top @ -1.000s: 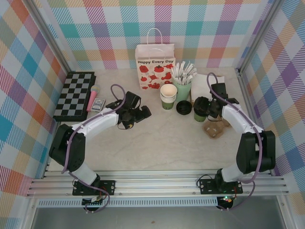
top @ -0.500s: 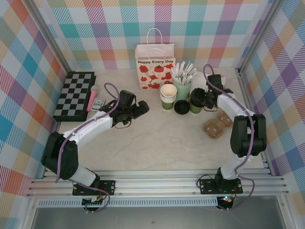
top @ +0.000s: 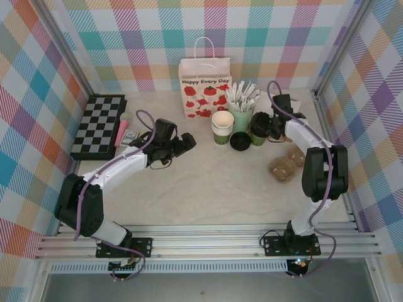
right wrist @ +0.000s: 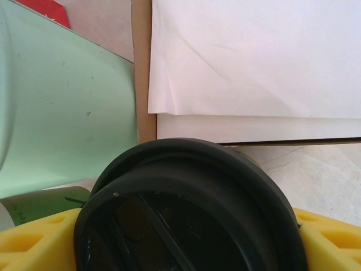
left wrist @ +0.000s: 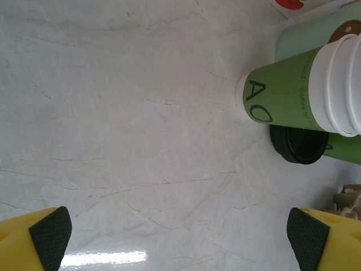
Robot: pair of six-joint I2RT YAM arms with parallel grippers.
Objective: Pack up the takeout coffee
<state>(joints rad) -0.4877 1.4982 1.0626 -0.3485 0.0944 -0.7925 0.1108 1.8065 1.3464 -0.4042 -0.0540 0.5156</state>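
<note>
At the right gripper point(right wrist: 189, 248), yellow fingers point(right wrist: 34, 243) flank the black lid of the coffee cup point(top: 259, 133). They seem clamped on it, though the contact itself is hard to see. The cup stands right of centre in the overhead view, just beside the mint cup point(top: 241, 117) and a loose black lid point(top: 242, 142). The white bag point(top: 204, 88) sits further up and left, apart. The left gripper point(left wrist: 179, 240) is spread wide over bare table point(left wrist: 113, 113), left of the stacked cups point(left wrist: 299, 90).
</note>
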